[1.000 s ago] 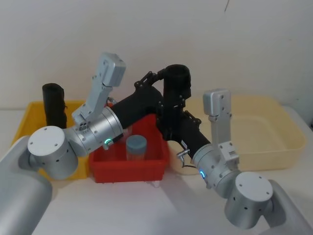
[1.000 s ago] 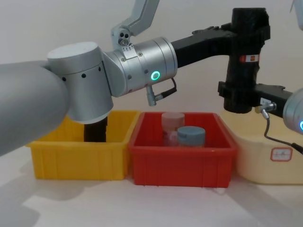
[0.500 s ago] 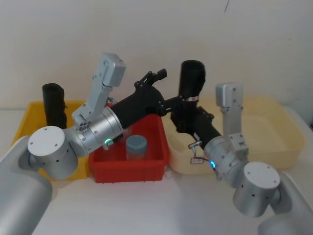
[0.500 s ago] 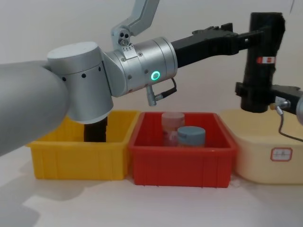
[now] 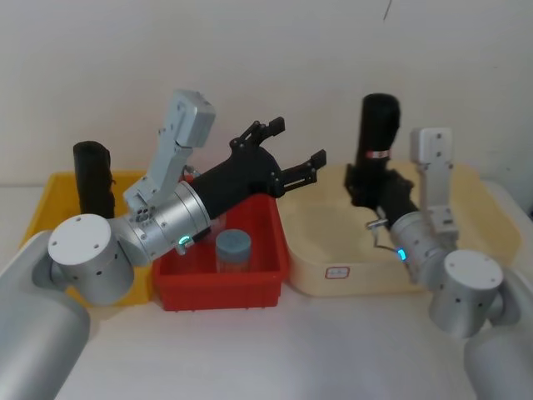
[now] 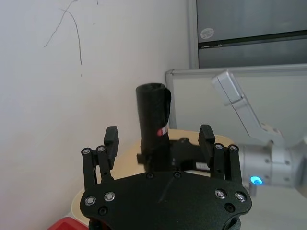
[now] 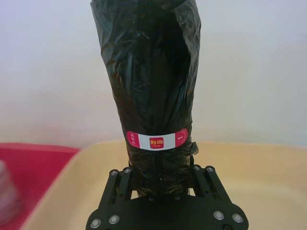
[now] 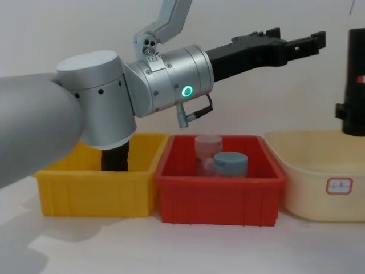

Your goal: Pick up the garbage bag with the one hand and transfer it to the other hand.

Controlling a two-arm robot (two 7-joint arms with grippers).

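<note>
Garbage bag (image 5: 379,125) has moved right, gripped upright by right end effector (image 7: 160,175).

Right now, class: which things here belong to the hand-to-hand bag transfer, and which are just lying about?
In the job: tall black labelled garbage-bag roll; blue-lit right gripper shut on it; green-lit left gripper, open.
Lying about: unlabelled black roll in the yellow bin; blue-lidded jar in the red bin; cream tub.

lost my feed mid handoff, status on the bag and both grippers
Left gripper open, empty, held high. Right gripper shut on garbage bag, upright over cream tub. Nothing in the way.
</note>
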